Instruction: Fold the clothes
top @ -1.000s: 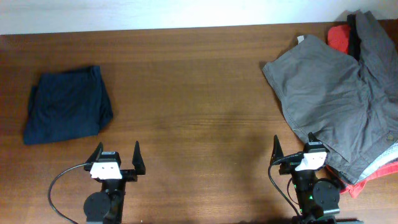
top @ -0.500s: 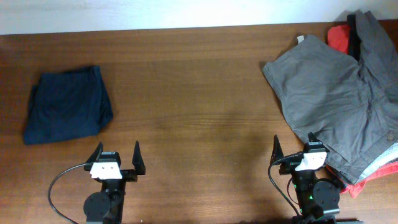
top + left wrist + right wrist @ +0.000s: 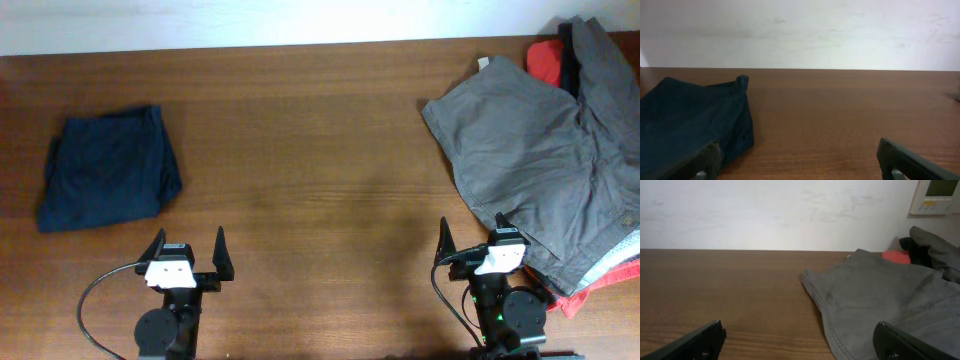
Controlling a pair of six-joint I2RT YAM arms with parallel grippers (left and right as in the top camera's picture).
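Stn: table (image 3: 320, 150), both arms parked at near edge. Items L to R.

1. Navy shorts (image 3: 108, 168): left side of table, mid-depth. A compact flat packet, judged already folded. Lies ahead and to left of L gripper (image 3: 190, 240), apart from it.
2. L gripper: near edge, left of centre. Jaws spread wide, nothing between. Its fingers (image 3: 705, 161) show only at the bottom corners of the left wrist view.
3. R gripper (image 3: 471, 232): near edge, right of centre. Jaws spread wide, empty, per right wrist view.
4. Grey shorts (image 3: 530, 150): right side of table, spread loose, unfolded, atop the heap. Judged next item to fold.
   - Key relation: they lie ahead and to right of R gripper, and the nearest hem comes up just beside its right finger.
   - Long axis approx. diagonal, from far edge toward near-right corner.
   - R arm much nearer. L arm is well apart and would have to cross the centre.
5. Heap, far-right corner: red-orange piece (image 3: 545, 58) partly under a dark grey garment (image 3: 600, 60). More red shows at near-right corner.

Not determinable:
- Whether the hem touches the R finger; the overhead view is ambiguous.
- Garment count, as the heap is cut off by the right frame edge.
- Which end of the grey shorts is the waistband.
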